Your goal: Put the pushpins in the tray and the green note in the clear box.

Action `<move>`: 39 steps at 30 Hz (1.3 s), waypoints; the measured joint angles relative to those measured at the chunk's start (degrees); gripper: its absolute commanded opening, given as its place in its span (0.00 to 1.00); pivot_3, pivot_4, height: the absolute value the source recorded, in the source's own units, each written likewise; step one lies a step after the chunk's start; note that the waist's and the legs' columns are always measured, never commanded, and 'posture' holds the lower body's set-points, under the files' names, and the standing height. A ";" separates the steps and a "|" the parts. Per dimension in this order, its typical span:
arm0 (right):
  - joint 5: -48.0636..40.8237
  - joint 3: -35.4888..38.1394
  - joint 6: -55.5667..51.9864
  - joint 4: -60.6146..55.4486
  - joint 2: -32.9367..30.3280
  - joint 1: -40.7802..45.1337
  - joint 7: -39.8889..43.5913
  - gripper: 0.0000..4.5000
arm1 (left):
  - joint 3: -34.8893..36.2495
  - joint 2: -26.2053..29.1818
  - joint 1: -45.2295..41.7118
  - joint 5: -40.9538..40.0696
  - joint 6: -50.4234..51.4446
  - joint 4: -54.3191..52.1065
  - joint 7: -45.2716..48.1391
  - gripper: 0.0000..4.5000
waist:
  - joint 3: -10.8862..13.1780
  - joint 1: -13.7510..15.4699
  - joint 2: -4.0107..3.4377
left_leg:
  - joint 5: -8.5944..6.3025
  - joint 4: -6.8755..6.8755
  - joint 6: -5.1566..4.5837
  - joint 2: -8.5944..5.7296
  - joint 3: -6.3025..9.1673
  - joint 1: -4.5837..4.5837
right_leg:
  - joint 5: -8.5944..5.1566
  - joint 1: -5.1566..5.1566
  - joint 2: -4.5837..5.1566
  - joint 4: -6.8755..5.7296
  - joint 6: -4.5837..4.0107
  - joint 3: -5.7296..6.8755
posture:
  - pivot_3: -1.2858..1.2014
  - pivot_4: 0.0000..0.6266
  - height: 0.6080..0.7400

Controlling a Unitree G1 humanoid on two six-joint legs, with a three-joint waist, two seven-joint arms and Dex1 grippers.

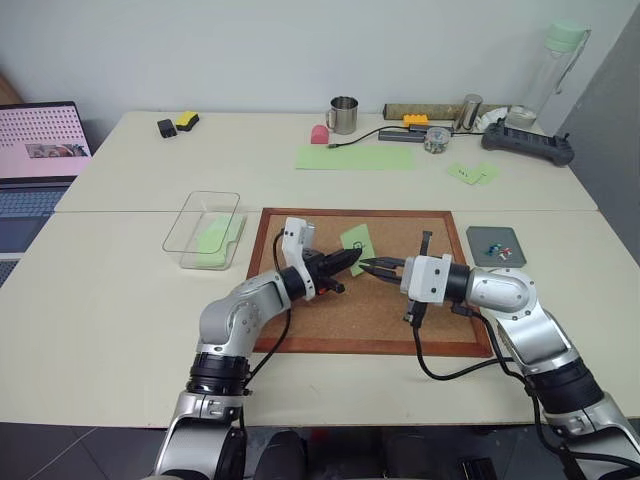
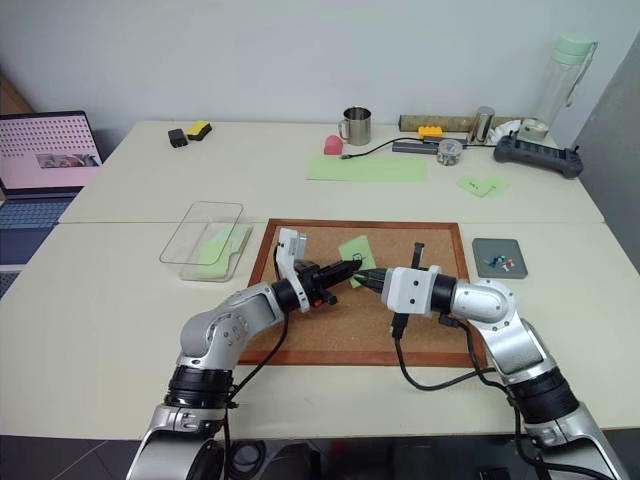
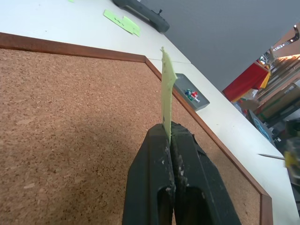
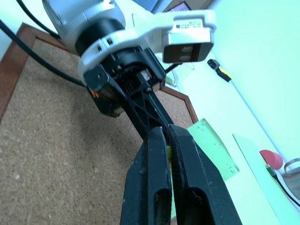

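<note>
From the head views, your left gripper [image 1: 353, 257] pinches the small square light-green sticky note [image 1: 356, 240] by its lower edge above the wood-framed cork board [image 1: 300, 330]. Your right gripper [image 1: 366, 266] is shut just beside it; it holds a small yellow pushpin. The shallow transparent plastic box [image 1: 190, 220] lies well off to the left, and the small dark-grey square tray [image 1: 480, 255] with its tiny coloured pushpins [image 1: 494, 245] sits to the right of the board.

In the left wrist view, the fingers [image 3: 154, 159] clamp the note edge-on. It looks featherlight and floppy, so keep hold near the edge and move gently.

In the right wrist view, the closed fingers [image 4: 154, 178] point toward the note.
</note>
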State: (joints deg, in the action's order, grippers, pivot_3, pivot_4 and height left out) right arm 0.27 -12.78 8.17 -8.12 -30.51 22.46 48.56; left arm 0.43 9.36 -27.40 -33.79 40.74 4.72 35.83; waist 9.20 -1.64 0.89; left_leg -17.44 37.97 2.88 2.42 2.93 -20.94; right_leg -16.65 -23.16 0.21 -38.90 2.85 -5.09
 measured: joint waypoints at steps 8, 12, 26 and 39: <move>-9.18 15.55 -18.48 -0.45 1.89 -4.53 -11.01 0.00 | -2.68 1.37 -0.01 2.93 -7.53 -2.30 4.97 0.01 | 0.00 0.17 0.00 | 0.00 0.00 0.01 0.00 -0.03 -0.03 | 0.00 0.00 0.03 0.00 0.00 -0.01 | 0.52 0.24 1.00; -12.10 24.20 -26.88 3.05 2.47 -5.70 -18.31 0.00 | -5.86 2.45 -0.73 5.41 -12.55 -4.85 8.81 0.01 | 0.00 0.13 0.00 | -0.01 -0.01 -0.02 -0.01 -0.08 -0.01 | 0.00 0.00 0.01 -0.01 0.00 -0.07 | 0.52 0.24 1.00; -17.92 32.74 -36.56 18.79 2.69 1.41 -26.00 0.00 | -12.52 4.84 -0.88 11.67 -19.06 -4.86 15.04 0.01 | 0.00 -0.23 -0.03 | -0.04 -0.03 -0.07 -0.02 -0.15 0.00 | 0.00 -0.02 -0.02 0.00 0.00 -0.16 | 0.52 0.24 1.00; -19.95 33.50 -35.44 32.83 2.24 8.33 -24.82 0.46 | -13.58 6.15 1.19 11.69 -17.67 -7.43 14.81 0.00 | 0.01 -0.21 -0.03 | -0.04 -0.03 -0.07 0.00 -0.19 0.00 | 0.00 -0.02 -0.02 0.01 0.00 -0.17 | 0.52 0.24 1.00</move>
State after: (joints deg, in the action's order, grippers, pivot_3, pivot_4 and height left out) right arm -19.68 20.72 -27.26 24.71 -28.27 30.79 23.74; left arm -13.15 15.51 -26.20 -22.10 23.07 -2.71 50.64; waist 9.20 -1.85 0.85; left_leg -17.48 37.94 2.80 2.42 2.74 -20.94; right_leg -16.65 -23.18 0.19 -38.90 2.85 -5.26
